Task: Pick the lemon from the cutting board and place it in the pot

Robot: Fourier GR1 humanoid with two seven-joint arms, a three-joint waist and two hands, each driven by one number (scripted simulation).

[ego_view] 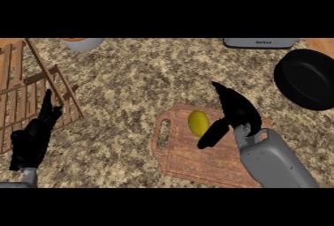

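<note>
Right hand (pixel 238 110), perhaps touching oval lemon (pixel 198 122)

Yel. lemon (pixel 198 122), brn wood-grain board (pixel 195 164), blk pot (pixel 305 79), tan speckled counter (pixel 143 75).

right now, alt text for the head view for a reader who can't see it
The right robot hand is open beside a yellow lemon lying on a wooden cutting board. A black pot sits far right; the left robot hand rests open at left by a wooden rack.

free: counter (pixel 261 75) between cutting board (pixel 195 163) and pot (pixel 306 79) | obstacle: wooden rack (pixel 32 86) far left
</note>
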